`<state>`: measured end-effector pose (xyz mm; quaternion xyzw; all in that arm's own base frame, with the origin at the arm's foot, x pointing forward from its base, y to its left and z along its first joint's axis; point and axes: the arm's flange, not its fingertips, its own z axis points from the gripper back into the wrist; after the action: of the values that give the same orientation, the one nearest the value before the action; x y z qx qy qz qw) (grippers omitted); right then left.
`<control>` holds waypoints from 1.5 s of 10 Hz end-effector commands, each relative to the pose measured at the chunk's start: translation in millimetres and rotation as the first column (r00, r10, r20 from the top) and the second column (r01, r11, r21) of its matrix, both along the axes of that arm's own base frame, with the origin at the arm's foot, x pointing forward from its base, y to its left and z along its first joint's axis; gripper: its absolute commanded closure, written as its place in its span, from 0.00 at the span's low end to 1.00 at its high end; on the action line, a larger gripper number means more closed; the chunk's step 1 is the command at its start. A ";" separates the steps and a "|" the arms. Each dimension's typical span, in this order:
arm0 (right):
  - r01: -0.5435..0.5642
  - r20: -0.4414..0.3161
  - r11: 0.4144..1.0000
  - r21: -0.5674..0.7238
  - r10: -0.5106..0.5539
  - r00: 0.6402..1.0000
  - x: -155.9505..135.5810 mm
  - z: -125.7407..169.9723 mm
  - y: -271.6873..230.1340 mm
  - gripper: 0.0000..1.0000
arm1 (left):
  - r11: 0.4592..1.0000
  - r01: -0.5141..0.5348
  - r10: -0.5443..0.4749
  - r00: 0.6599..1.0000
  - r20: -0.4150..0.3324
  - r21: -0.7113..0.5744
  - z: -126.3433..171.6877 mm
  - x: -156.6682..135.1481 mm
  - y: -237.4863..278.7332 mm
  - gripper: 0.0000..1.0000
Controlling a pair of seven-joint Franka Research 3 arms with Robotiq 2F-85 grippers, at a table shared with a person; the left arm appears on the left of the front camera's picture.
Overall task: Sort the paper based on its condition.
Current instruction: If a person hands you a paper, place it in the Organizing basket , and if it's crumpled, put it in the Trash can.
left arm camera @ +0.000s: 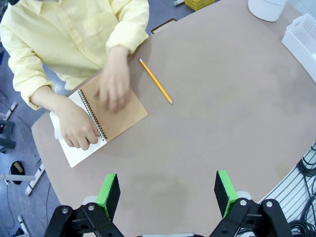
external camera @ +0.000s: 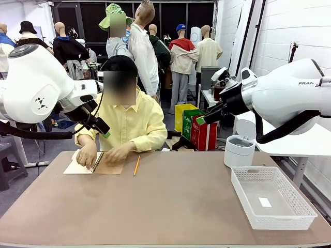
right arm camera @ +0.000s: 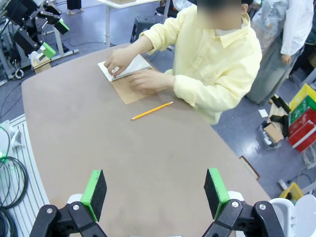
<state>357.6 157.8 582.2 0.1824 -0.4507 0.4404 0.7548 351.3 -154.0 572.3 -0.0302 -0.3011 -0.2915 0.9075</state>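
Both pincers hang high over the table (left arm camera: 207, 123) and hold nothing. The left pincer (left arm camera: 167, 183) has its green pads wide apart, and so does the right pincer (right arm camera: 154, 190). Straight below each is bare tabletop.

Under the right arm, nearer than its pincer, stands a white basket (external camera: 243, 199). It has no sheet in it, only a small white patch I cannot identify.

Ahead of the left pincer lies a yellow pencil (left arm camera: 155, 81). Just left of the pencil is an open notebook (left arm camera: 123, 111) with a tan cover. The paper (left arm camera: 81, 150) is a white page at the notebook's spiral, pinned under the person's hands (left arm camera: 112, 88). I cannot tell whether it is torn free.

Below the right pincer, farther off, sits a white bin (external camera: 239, 150).

Sorting looks unstarted: no loose sheet lies on the table, so everything remains. The hands cover the page, and the pencil sits close by.
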 end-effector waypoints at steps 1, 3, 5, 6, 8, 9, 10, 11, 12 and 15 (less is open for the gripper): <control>-0.003 -0.004 1.000 -0.004 0.003 1.000 -0.5 -0.2 1.0 0.00 | 1.000 0.000 0.000 1.000 0.002 0.001 0.5 0.1 0.5 0.00; -0.003 -0.004 1.000 -0.004 0.003 1.000 -0.5 -0.2 1.0 0.00 | 1.000 0.000 0.000 1.000 0.002 0.001 0.5 0.1 0.5 0.00; -0.003 -0.004 1.000 -0.004 0.003 1.000 -0.5 -0.2 1.0 0.00 | 1.000 0.000 0.000 1.000 0.002 0.001 0.5 0.1 0.5 0.00; -0.003 -0.004 1.000 -0.004 0.003 1.000 -0.5 -0.2 1.0 0.00 | 1.000 0.000 0.000 1.000 0.002 0.001 0.5 0.1 0.5 0.00; -0.003 -0.004 1.000 -0.004 0.003 1.000 -0.5 -0.2 1.0 0.00 | 1.000 0.000 0.000 1.000 0.002 0.001 0.5 0.1 0.5 0.00; -0.003 -0.004 1.000 -0.004 0.003 1.000 -0.5 -0.2 1.0 0.00 | 1.000 0.000 0.000 1.000 0.002 0.001 0.5 0.1 0.5 0.00; -0.003 -0.004 1.000 -0.004 0.003 1.000 -0.5 -0.2 1.0 0.00 | 1.000 0.000 0.000 1.000 0.002 0.001 0.5 0.1 0.5 0.00; -0.003 -0.004 1.000 -0.004 0.003 1.000 -0.5 -0.2 1.0 0.00 | 1.000 0.000 0.000 1.000 0.002 0.001 0.5 0.1 0.5 0.00; -0.003 -0.004 1.000 -0.004 0.003 1.000 -0.5 -0.2 1.0 0.00 | 1.000 0.000 0.000 1.000 0.002 0.001 0.5 0.1 0.5 0.00; -0.003 -0.004 1.000 -0.004 0.003 1.000 -0.5 -0.2 1.0 0.00 | 1.000 0.000 0.000 1.000 0.002 0.001 0.5 0.1 0.5 0.00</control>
<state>357.6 157.8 582.1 0.1824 -0.4507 0.4404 0.7548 351.3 -154.0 572.3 -0.0302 -0.3011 -0.2915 0.9075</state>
